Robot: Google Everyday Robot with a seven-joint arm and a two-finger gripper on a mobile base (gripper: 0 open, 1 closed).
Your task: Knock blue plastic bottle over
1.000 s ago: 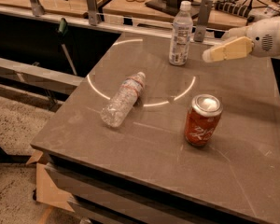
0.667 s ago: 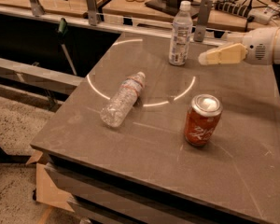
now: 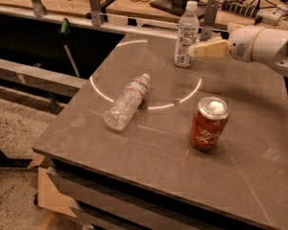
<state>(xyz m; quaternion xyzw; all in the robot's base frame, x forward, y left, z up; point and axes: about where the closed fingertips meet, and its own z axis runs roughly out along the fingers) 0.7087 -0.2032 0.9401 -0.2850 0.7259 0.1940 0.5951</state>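
The blue plastic bottle stands upright at the far side of the grey table, pale bluish with a white cap and a large white label. My gripper comes in from the right on a white arm. Its tan tip is at the bottle's right side at label height, touching it or just short of it.
A clear crinkled bottle with a red-white label lies on its side at the table's left middle. A red soda can stands upright at the front right. Metal railing posts, cables and jars stand behind the table. The table's left and front edges drop off.
My gripper has moved left toward the blue bottle, closing the gap to its right side. The bottle still stands upright. The can and lying bottle have not moved.
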